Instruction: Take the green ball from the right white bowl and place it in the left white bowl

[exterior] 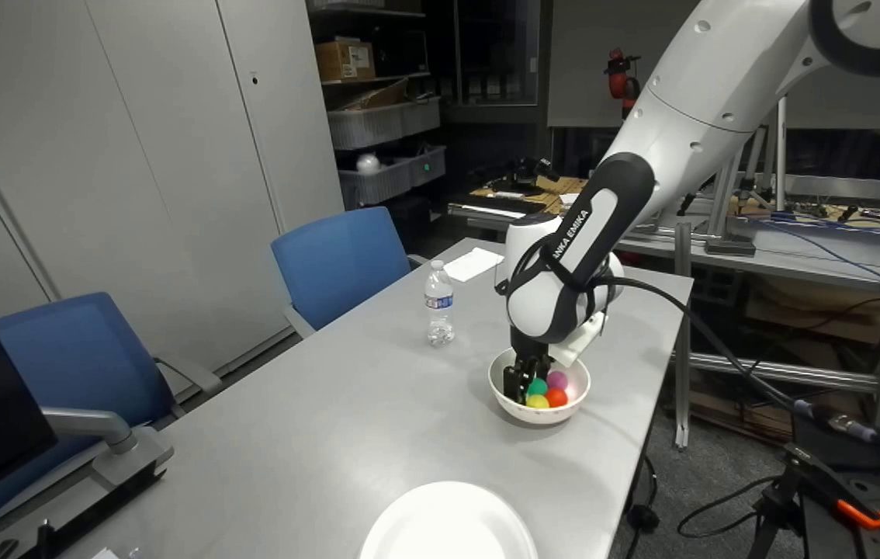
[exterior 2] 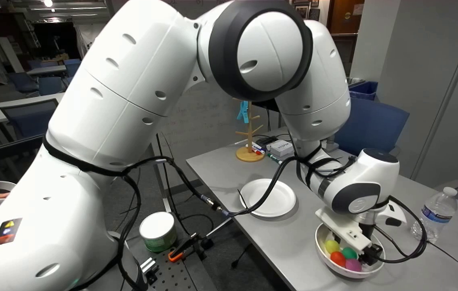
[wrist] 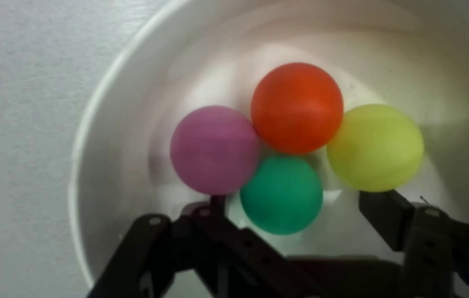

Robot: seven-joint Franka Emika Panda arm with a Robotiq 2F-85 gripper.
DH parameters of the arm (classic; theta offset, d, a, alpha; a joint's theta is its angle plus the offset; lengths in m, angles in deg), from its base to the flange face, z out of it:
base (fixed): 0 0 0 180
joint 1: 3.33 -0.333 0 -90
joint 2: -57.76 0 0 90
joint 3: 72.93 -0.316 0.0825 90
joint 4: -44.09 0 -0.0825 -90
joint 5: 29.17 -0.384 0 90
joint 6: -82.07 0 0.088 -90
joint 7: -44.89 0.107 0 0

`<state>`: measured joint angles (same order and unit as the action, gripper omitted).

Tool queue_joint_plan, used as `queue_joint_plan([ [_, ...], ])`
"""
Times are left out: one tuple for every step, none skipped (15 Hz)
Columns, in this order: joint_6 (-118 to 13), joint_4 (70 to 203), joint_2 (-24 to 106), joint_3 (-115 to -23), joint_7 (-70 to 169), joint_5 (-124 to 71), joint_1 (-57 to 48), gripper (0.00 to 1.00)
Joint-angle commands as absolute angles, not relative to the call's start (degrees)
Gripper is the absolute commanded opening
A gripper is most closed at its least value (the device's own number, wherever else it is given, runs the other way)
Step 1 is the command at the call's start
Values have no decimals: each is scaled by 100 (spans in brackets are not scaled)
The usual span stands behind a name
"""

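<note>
Arm [exterior 2: 269,50] arches down; gripper [wrist: 299,212] stands parted in deep bowl [exterior: 539,416].

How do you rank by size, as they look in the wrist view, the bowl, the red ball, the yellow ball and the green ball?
1. the white bowl, cut by the frame
2. the red ball and the yellow ball: too alike to rank
3. the green ball: slightly smaller, perhaps just farther away

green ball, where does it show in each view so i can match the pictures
In an exterior view: green ball right of centre, lower half.
In an exterior view: green ball lower right, toward the bottom edge.
Wrist view: green ball a little right of and below centre.
Shared landmark: the red ball, in the same deep white bowl in all three.
</note>
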<state>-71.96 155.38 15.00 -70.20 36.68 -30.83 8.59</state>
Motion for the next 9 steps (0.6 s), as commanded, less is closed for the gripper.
queue_joint_plan([
  [-7105,15487,1449,-6947,3822,-3042,765,75],
  [-7107,15486,1448,-6948,3825,-3043,764,70],
  [-7110,15487,1448,-6947,3833,-3045,761,68],
  [-7109,15488,1449,-6949,3836,-3046,759,65],
  [-7110,15487,1449,-6943,3851,-3044,751,65],
  [-7110,15485,1448,-6937,3863,-3043,746,66],
  [-7111,15482,1446,-6931,3880,-3043,741,65],
  [-7112,15482,1446,-6930,3888,-3044,741,67],
  [-7111,15481,1444,-6925,3900,-3042,736,65],
])
